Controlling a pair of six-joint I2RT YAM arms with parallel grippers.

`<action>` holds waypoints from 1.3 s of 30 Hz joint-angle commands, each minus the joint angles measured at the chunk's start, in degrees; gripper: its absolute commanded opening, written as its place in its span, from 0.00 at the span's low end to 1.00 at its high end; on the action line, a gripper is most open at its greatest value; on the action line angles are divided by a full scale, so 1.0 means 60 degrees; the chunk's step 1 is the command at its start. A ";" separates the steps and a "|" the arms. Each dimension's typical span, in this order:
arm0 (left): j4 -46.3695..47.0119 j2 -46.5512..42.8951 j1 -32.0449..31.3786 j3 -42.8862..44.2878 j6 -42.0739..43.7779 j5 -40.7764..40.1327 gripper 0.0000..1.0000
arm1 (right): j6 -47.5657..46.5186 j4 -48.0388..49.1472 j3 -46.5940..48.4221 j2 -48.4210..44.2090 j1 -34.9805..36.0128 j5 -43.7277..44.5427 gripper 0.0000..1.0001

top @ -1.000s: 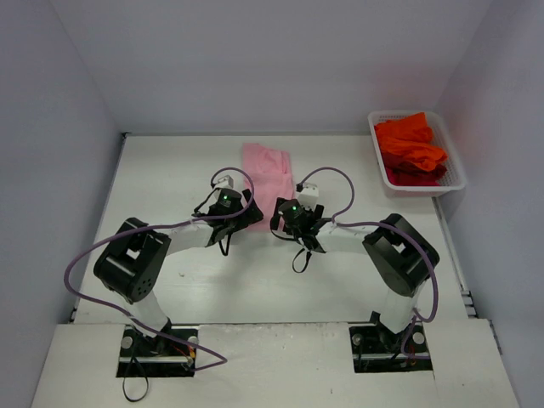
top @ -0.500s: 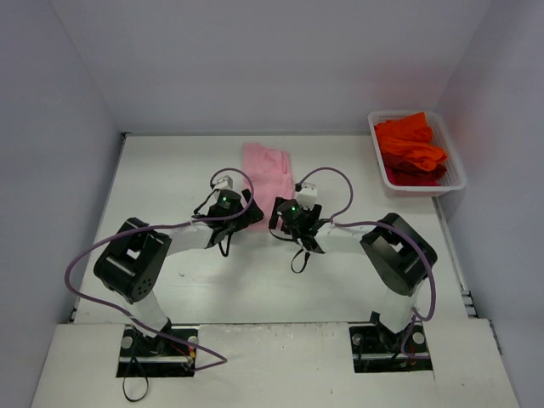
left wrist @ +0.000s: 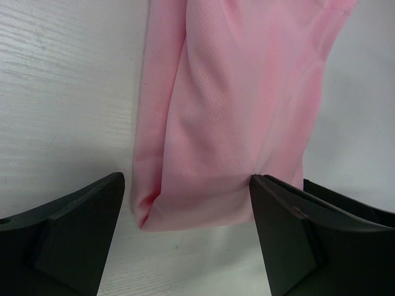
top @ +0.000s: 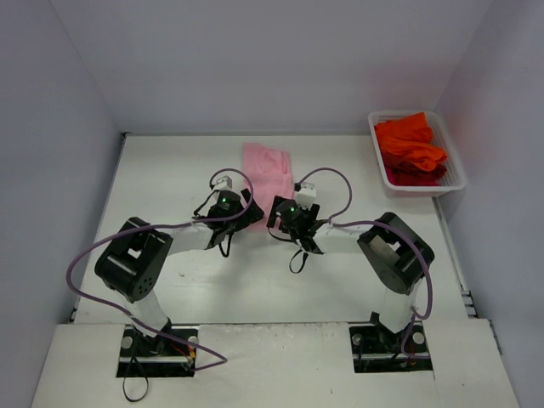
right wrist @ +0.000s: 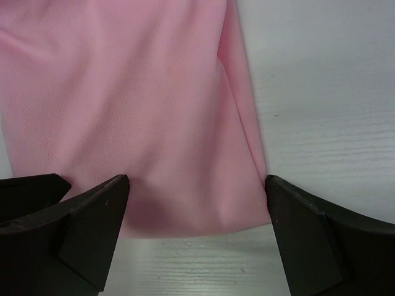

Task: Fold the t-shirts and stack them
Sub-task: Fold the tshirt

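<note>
Pink cloth is filling both wrist views, yet you are seeing only the near end of the pink t-shirt (left wrist: 234, 111) there, since its far end is running out of both pictures. In the top view the two wrists are partly covering that near end, but part of the hem and the black fingers are showing between them from above.

The left gripper (left wrist: 185, 185) is standing spread wide and pinching nothing. One finger is sitting just outside the pink t-shirt's near left corner and the other over the cloth. The right gripper (right wrist: 196, 180) is standing spread the same way at the near right corner. Whether any pad is touching the cloth is hard to tell.

The wrist views are showing you lengthwise folds and a doubled left edge, which are looking flat from above. Only the top view is showing the orange-red t-shirts (top: 410, 149), heaped in the white basket (top: 425, 190) well to the right of the pink t-shirt.

The table (top: 170, 170) is showing white on both sides of the pink t-shirt.
</note>
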 commanded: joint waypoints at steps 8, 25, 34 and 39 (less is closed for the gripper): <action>-0.0495 -0.0047 -0.0022 -0.0454 -0.0482 0.0030 0.77 | 0.0445 -0.0337 -0.0119 0.0134 0.0099 -0.0092 0.87; -0.0070 0.0172 -0.0373 -0.0850 -0.1039 0.0001 0.69 | 0.0445 -0.0352 -0.0076 0.0134 0.0099 -0.0033 0.86; 0.0106 0.0289 -0.0491 -0.0938 -0.1156 -0.0072 0.63 | 0.0445 -0.0381 -0.0105 0.0105 0.0084 -0.0003 0.84; 0.0165 0.0377 -0.0505 -0.0924 -0.1127 -0.0072 0.55 | 0.0460 -0.0381 -0.0119 0.0148 0.0084 0.0011 0.78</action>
